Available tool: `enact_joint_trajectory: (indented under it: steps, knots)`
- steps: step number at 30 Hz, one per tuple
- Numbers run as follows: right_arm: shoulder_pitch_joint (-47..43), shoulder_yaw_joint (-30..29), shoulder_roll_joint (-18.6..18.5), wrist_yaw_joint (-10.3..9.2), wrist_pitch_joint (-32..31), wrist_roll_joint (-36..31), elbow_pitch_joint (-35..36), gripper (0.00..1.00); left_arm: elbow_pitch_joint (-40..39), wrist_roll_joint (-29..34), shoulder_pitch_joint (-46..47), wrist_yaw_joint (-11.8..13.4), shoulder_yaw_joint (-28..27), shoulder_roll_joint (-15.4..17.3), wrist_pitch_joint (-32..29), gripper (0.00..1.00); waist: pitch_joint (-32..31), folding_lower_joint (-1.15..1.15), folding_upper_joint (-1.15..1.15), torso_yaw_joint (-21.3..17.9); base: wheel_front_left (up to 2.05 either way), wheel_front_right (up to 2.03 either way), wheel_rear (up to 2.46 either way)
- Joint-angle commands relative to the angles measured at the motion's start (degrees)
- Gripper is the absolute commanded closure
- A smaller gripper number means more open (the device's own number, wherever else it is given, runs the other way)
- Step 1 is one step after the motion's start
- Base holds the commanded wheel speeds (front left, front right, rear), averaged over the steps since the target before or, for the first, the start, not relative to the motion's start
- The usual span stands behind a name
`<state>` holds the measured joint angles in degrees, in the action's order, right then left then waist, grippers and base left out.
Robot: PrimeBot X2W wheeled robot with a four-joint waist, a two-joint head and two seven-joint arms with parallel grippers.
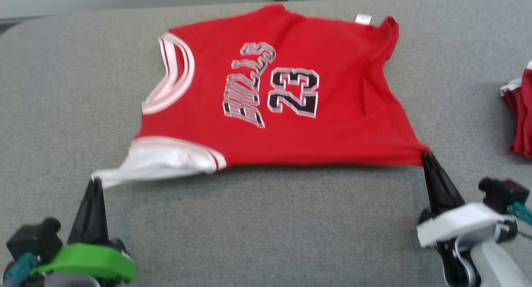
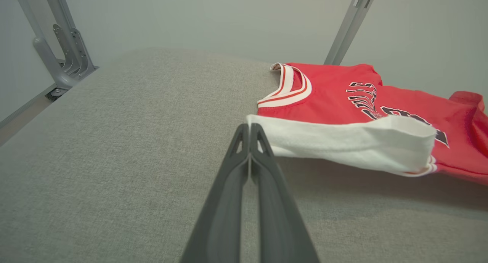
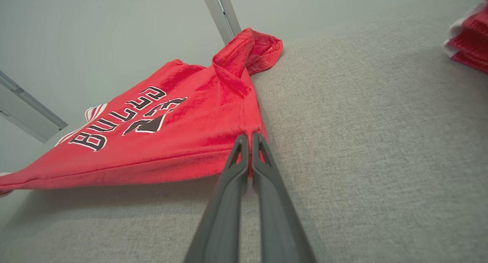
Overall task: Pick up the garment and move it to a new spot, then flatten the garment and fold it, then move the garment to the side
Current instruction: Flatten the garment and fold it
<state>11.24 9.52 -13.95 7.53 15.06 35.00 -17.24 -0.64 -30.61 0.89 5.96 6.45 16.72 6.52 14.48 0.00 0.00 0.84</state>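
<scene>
Head view shows a red jersey (image 1: 291, 112) spread over a grey cushion (image 1: 266, 228), chest side up, with its collar toward the left and its hem toward the right. The left gripper (image 1: 94, 181) is clenched on the tip of the white sleeve (image 1: 158, 162). The right gripper (image 1: 426, 154) is clenched on the near hem corner. Both wrist views confirm the dark fingers pressed together with cloth pinched at their tips. The near edge hangs taut between the two grips, raised a little above the cushion with shadow under it, while the far part rests on the fabric.

This looks like the flattening step. The next move probably calls for lowering that stretched edge evenly, keeping the tension until it lies down, then letting go. The far hem corner (image 1: 384, 33) is bunched and folded over, and likely needs smoothing before any fold.

The chest print reads "BULLS" above a large "23" in black with white outline. A small white tag (image 1: 363, 19) sits at the far edge, its text too small to read. A pile of red clothes (image 1: 521, 116) lies well apart at the right.
</scene>
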Motion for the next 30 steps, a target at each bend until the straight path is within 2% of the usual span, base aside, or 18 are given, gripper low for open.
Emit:
enact_joint_trajectory:
  steps: [1,7,8,14,19,23,30]
  knots:
    - [-4.5,-1.4,0.2,-0.09,0.0,-1.1,2.1,1.00,-5.0,1.0,-5.1,2.1,0.3,0.8,-2.8,1.00,-5.3,0.00,0.00,1.4,0.00,0.00,0.00]
    - [-17.4,-7.6,3.0,-0.09,-5.3,-5.0,11.1,1.00,-18.5,2.1,-16.1,6.6,1.5,3.4,-11.9,1.00,-8.9,0.00,0.00,1.8,0.00,0.00,0.00]
    - [-17.4,-7.6,3.0,-0.09,-5.3,-5.0,11.1,1.00,-18.5,2.1,-16.1,6.6,1.5,3.4,-11.9,1.00,-8.9,0.00,0.00,1.8,0.00,0.00,0.00]
    - [-26.4,-12.5,7.0,-0.09,-13.7,-9.4,20.4,1.00,-28.0,3.6,-22.7,10.2,1.6,6.5,-20.2,1.00,-10.5,0.00,0.00,1.7,0.00,0.00,0.00]
    - [-30.6,-14.7,8.9,-0.09,-20.1,-13.3,25.6,1.00,-32.9,4.1,-25.6,12.4,1.2,7.6,-23.9,1.00,-10.8,0.00,0.00,1.7,0.00,0.00,0.00]
    - [-31.7,-15.8,9.9,-0.09,-23.6,-15.4,28.1,1.00,-33.8,3.9,-25.8,12.7,1.5,7.6,-24.8,1.00,-10.4,0.00,0.00,1.8,0.00,0.00,0.00]
    - [-27.7,-14.1,10.6,-0.08,-27.0,-17.4,28.4,1.00,-30.2,2.5,-21.0,9.7,3.3,7.2,-23.7,1.00,-8.3,0.00,0.00,0.1,0.00,0.00,0.00]
